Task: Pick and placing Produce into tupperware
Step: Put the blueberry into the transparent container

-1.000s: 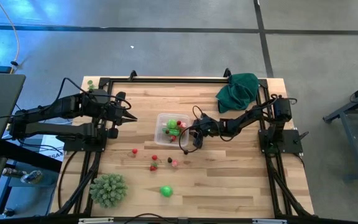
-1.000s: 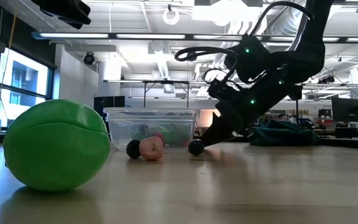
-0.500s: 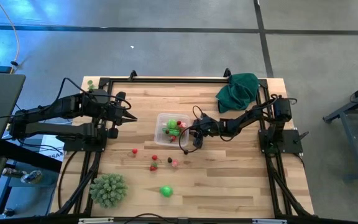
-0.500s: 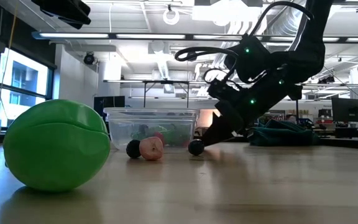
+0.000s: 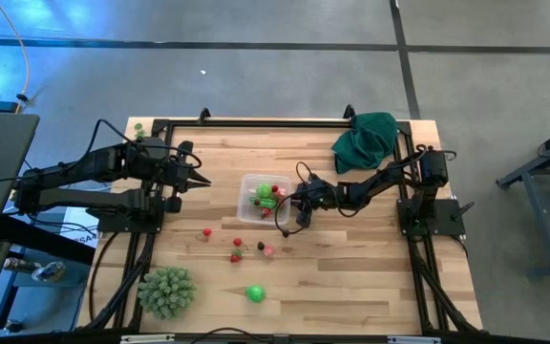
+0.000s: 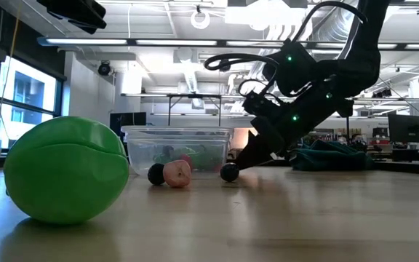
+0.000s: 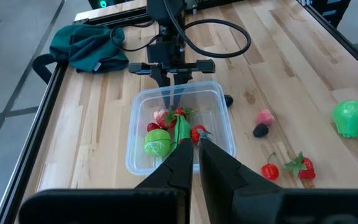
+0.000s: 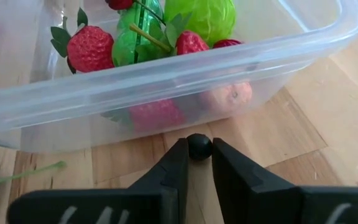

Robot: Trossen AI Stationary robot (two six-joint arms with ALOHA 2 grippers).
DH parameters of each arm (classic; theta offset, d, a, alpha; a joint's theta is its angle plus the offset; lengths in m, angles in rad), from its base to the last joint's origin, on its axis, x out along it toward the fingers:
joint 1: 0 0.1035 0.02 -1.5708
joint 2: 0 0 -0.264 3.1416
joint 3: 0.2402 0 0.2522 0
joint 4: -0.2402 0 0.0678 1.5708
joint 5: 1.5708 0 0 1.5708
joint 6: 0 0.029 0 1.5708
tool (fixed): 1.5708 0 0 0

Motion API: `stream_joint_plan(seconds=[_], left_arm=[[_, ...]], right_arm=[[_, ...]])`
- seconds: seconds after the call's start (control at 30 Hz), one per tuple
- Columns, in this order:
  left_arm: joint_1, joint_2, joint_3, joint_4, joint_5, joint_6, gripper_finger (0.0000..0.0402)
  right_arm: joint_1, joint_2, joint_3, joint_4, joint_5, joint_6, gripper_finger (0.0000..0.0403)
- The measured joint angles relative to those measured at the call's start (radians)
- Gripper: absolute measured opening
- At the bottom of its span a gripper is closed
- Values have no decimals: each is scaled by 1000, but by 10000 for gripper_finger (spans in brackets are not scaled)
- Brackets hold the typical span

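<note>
Arms first, going from the left side of the wooden table [image 5: 351, 268]: we see the left gripper [image 5: 201, 181] held above bare wood, well apart from the tupperware [image 5: 247, 181], its fingers [image 7: 178, 167] pressed together with only a thin slit between them.

Near the table's near-left corner sits a spiky pale-green ball [image 5: 167, 290], and farther right a bright green fruit [image 5: 255, 293]. Between these and the container lie loose pieces: a small red one [image 5: 206, 231], a red strawberry [image 5: 238, 243], another red piece [image 5: 236, 257], a dark berry [image 5: 259, 246] and a pink fruit [image 5: 268, 250].

The clear tupperware at mid-table already holds a green cabbage [image 7: 157, 142], strawberries [image 8: 91, 47] and a green pepper [image 8: 135, 38].

Just outside its wall, low over the wood, we find the right gripper [image 8: 198, 149] pinching a small dark round berry [image 8: 199, 147] between its fingertips.

A dark green cloth [image 5: 365, 137] lies bunched at the far right corner.
</note>
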Motion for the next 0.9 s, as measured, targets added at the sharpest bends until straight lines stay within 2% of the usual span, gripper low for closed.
stream_joint_plan(seconds=[0.9], left_arm=[[0, 0, 0, 0, 0, 0, 19]], right_arm=[[0, 0, 0, 5, 5, 2, 31]])
